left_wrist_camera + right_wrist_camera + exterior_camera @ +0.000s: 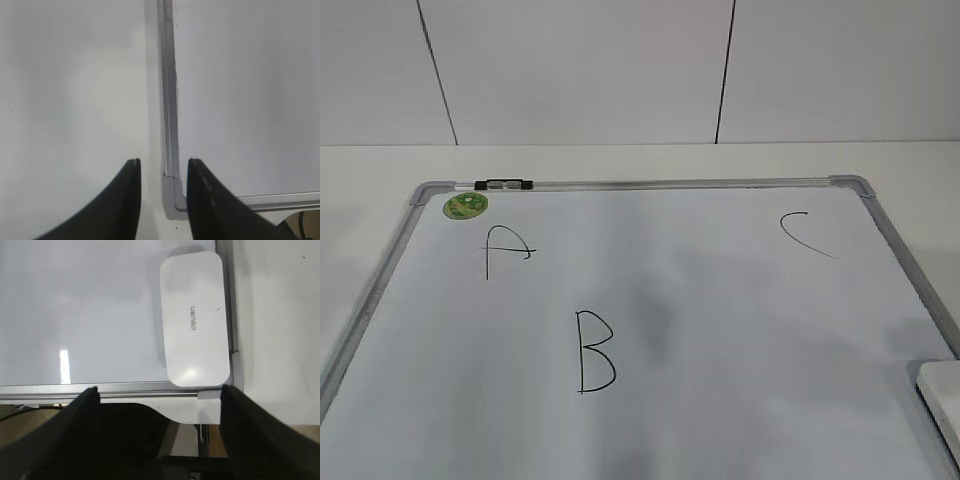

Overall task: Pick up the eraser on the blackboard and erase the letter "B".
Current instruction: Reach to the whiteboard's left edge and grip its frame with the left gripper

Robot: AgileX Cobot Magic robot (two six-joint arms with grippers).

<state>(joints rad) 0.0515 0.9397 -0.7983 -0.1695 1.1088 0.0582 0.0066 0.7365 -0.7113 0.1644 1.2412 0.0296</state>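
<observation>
3 hand-drawn black marker letters sit on the big white dry-erase blackboard with its grey metal frame [880,225] in the exterior view: a thin "A" [506,250] far-left, a "C" [804,233] far-right, and the largest, the letter "B" [595,352], near the middle, a touch left. Down at the right edge, only a sliver of the white, smooth, rounded plastic eraser [942,400] shows, resting at the board's near-right corner. A small round green sticker [465,206] and a black-and-silver clip [504,184] mark the far-left corner. No arm is in this shot at all.

Over to the left wrist view: the left gripper [163,167] hangs with its 2 dark fingers parted around nothing, straddling the board's grey frame near a rounded corner. No eraser here, so this arm looks badly placed for the pickup.

Now the right wrist view, and this is the one that matters. The right gripper [160,392] is spread wide, empty, its fingers [75,417] low in the frame. The eraser lies ahead of it and offset towards its right finger, tucked tight against the frame in the corner, apart from the fingers. Its long axis runs away from the gripper, parallel to the side rail, so the spread of the fingers already crosses its short width. My call: the right arm is clearly nearer and should take it, then carry it leftwards to the B.
</observation>
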